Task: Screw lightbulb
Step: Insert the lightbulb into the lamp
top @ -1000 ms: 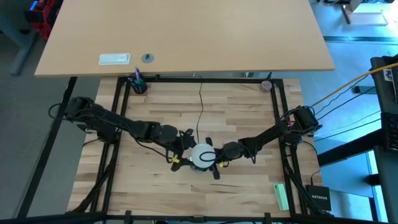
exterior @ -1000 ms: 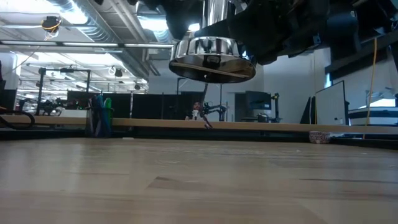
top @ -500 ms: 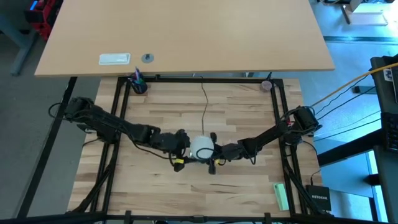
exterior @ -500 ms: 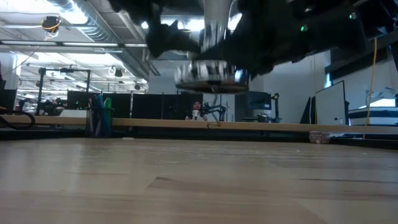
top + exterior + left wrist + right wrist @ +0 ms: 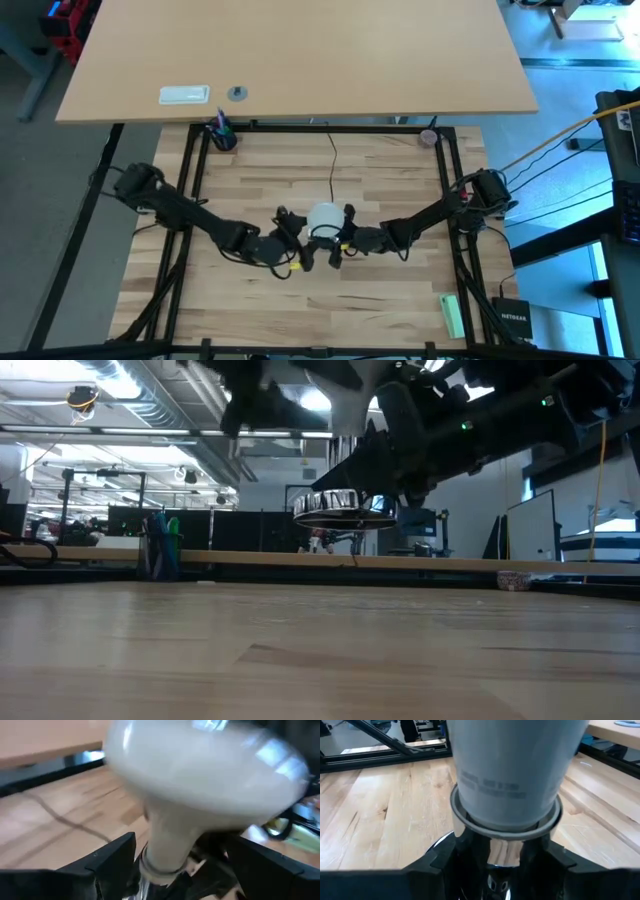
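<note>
Lightbulb aloft mid-table, seated in socket.
High view: right gripper clamped on socket at 5 o'clock, left gripper spread wide at 7, cord toward 12. Low view: socket rim hanging clear of table. Left wrist view: fingers flanking bulb neck, untouching.

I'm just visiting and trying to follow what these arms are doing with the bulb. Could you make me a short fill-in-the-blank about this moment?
1. The right gripper is shut on the shiny metal ____.
2. The frosted white lightbulb sits in the socket, which hangs ____ the wooden table, not on it.
3. The left gripper's fingers stand ____ on either side of the bulb's neck.

Missing words: socket; above; open
</note>
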Action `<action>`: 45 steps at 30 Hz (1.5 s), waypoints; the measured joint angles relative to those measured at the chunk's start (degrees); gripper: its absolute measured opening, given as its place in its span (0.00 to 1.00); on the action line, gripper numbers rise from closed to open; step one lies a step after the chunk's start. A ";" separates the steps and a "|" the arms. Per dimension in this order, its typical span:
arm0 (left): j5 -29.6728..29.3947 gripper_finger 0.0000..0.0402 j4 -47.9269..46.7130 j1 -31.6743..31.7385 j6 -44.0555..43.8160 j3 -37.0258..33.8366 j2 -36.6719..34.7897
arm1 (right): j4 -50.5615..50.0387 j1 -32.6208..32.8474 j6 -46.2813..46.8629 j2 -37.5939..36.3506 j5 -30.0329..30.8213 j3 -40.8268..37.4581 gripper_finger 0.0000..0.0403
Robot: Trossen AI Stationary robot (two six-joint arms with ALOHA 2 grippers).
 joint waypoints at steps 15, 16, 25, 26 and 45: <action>-2.39 0.74 11.10 3.86 -2.59 0.02 5.04 | -0.14 0.03 0.01 0.00 0.69 -0.02 0.44; -1.32 0.72 11.10 4.14 -2.06 0.02 5.04 | -0.15 0.04 0.03 0.00 0.63 -0.02 0.44; -0.90 0.34 10.26 4.07 8.09 0.00 5.02 | -0.57 0.04 0.09 0.02 0.27 -0.07 0.44; 0.12 0.34 10.32 4.04 9.39 0.00 4.99 | -0.55 0.08 -0.12 0.02 0.04 -0.07 0.44; 56.37 0.34 9.44 6.71 31.31 0.32 -1.47 | 6.97 2.73 -14.13 -2.89 -37.56 1.68 0.44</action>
